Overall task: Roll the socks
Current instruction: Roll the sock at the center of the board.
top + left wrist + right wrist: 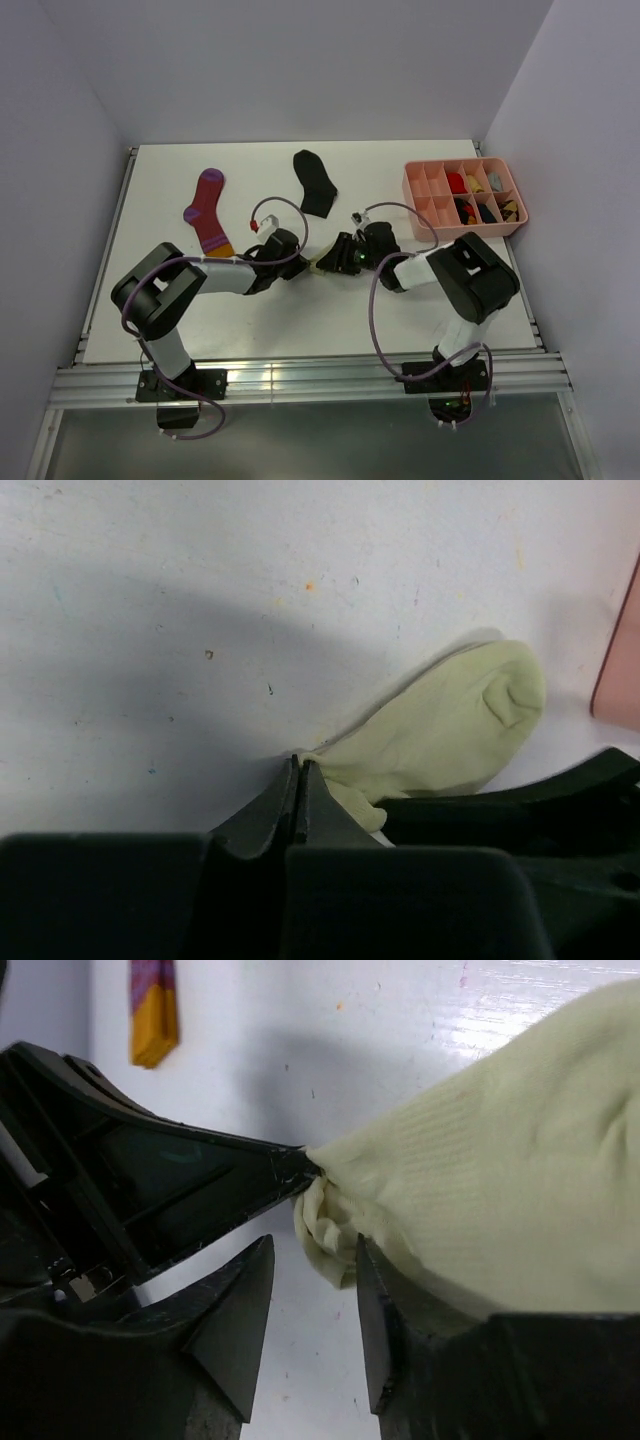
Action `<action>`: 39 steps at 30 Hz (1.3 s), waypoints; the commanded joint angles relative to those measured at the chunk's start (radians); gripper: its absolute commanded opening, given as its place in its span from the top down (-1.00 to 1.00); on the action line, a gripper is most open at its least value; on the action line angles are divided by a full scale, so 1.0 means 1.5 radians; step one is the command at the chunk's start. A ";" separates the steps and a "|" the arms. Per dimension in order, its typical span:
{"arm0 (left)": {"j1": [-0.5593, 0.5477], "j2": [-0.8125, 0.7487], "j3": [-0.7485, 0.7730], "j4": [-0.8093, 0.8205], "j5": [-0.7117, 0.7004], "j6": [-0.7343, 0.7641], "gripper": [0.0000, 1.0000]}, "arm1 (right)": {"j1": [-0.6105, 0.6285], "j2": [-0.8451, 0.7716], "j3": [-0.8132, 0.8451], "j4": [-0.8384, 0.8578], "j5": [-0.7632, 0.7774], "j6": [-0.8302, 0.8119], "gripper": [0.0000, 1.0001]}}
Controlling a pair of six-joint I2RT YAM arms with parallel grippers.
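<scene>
The small cream sock (450, 730) lies on the white table between my two grippers, its near end bunched (330, 1235). My left gripper (300, 761) is shut, its tips pinching the sock's edge; the right wrist view shows it (298, 1167) holding the drawn-out corner. My right gripper (314, 1242) is open, the bunched end resting against its right finger (372, 1300) with a gap to the left one. Both grippers meet mid-table (322, 262). The magenta striped sock (208, 210) and the black ankle sock (316, 182) lie flat further back.
A pink compartment tray (410, 195) holding several small rolled items stands at the back right; its edge (620, 660) shows in the left wrist view. The magenta sock's orange cuff (152, 1010) appears at the top left of the right wrist view.
</scene>
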 commanded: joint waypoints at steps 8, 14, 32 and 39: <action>-0.016 -0.055 0.046 -0.165 -0.072 0.053 0.99 | 0.157 -0.171 0.048 -0.254 0.303 -0.276 0.07; -0.018 -0.060 0.063 -0.203 -0.075 0.062 0.99 | 0.231 -0.169 0.023 -0.176 0.381 -0.384 0.08; -0.017 -0.060 0.075 -0.232 -0.065 0.060 0.99 | 0.283 -0.036 0.063 -0.078 0.394 -0.461 0.06; -0.017 -0.072 0.066 -0.233 -0.068 0.046 0.99 | 0.283 0.008 0.102 -0.131 0.396 -0.446 0.13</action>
